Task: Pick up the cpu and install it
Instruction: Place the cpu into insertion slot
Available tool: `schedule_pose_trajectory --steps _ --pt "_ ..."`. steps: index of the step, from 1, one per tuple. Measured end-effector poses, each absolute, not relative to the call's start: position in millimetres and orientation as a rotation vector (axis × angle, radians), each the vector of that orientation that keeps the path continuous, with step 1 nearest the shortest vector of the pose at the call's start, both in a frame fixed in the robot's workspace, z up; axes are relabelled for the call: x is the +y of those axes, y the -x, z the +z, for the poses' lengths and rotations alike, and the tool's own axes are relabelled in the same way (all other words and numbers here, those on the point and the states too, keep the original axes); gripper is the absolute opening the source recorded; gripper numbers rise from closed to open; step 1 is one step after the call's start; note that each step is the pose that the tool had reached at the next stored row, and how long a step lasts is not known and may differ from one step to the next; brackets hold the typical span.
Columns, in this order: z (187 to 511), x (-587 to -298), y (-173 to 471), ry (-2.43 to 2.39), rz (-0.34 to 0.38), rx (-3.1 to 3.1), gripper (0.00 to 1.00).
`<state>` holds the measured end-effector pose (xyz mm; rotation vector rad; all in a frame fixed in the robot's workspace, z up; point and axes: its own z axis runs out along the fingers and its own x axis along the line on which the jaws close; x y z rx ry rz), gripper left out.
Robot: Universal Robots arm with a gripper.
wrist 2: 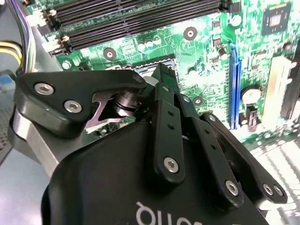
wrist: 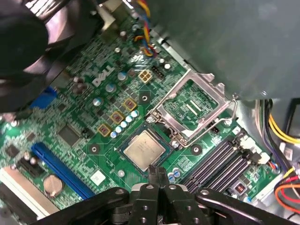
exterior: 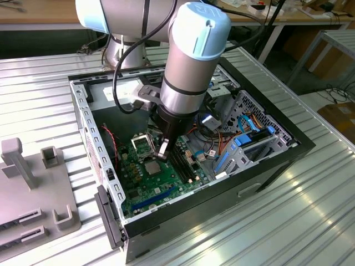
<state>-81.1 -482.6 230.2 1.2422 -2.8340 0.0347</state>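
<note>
The cpu (wrist: 144, 149), a small silver-grey square with a thin green rim, lies flat in its socket on the green motherboard (wrist: 93, 117). In the exterior view the cpu (exterior: 152, 168) sits just below the raised metal socket frame (exterior: 142, 145). My gripper (wrist: 158, 174) hovers right at the cpu's edge, its two black fingers pressed together and shut, with nothing between them. In the first wrist view the hinged frame (wrist: 192, 110) stands swung open beside the chip. The gripper (exterior: 162, 153) hangs inside the open computer case. The gripper's body (wrist 2: 159, 154) hides most of the socket in the second wrist view.
The black computer case (exterior: 277, 160) walls in the board on all sides. Black memory slots (wrist: 218, 161) run beside the socket, a blue slot (wrist: 61, 166) on the other side. Coloured cables (exterior: 249, 124) and a blue drive bracket (exterior: 244, 147) crowd the exterior view's right. Grey fixtures (exterior: 33, 177) stand outside.
</note>
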Motion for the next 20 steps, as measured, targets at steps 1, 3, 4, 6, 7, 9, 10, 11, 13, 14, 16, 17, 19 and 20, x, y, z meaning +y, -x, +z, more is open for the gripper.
schedule_pose_trajectory --steps 1,3,4,6,7,9,10,11,13,14,16,17,19,20 --pt "230.2 -482.6 80.7 -1.271 0.035 -2.821 0.11" --pt "230.2 -482.6 80.2 -1.319 0.037 -2.800 0.11" --pt "230.2 -482.6 80.0 -1.339 0.037 -2.790 0.11" --pt "230.2 -482.6 79.6 -1.383 0.038 -2.769 0.11" --pt "230.2 -482.6 79.3 -1.415 0.039 -2.754 0.11" --pt "230.2 -482.6 78.9 -1.460 0.040 -2.730 0.11" --pt "230.2 -482.6 78.8 -1.481 0.041 -2.719 0.11" --pt "230.2 -482.6 78.7 -1.503 0.041 -2.708 0.11" --pt "230.2 -482.6 78.5 -1.558 0.043 -2.677 0.11" --pt "230.2 -482.6 78.3 -1.576 0.043 -2.666 0.11" --pt "230.6 -482.4 77.8 -1.623 0.045 -2.638 0.11" --pt "230.9 -482.3 77.7 -1.633 0.045 -2.632 0.11" --pt "231.4 -482.1 77.4 -1.654 0.045 -2.620 0.11" --pt "231.6 -482.1 77.2 -1.665 0.045 -2.613 0.11"
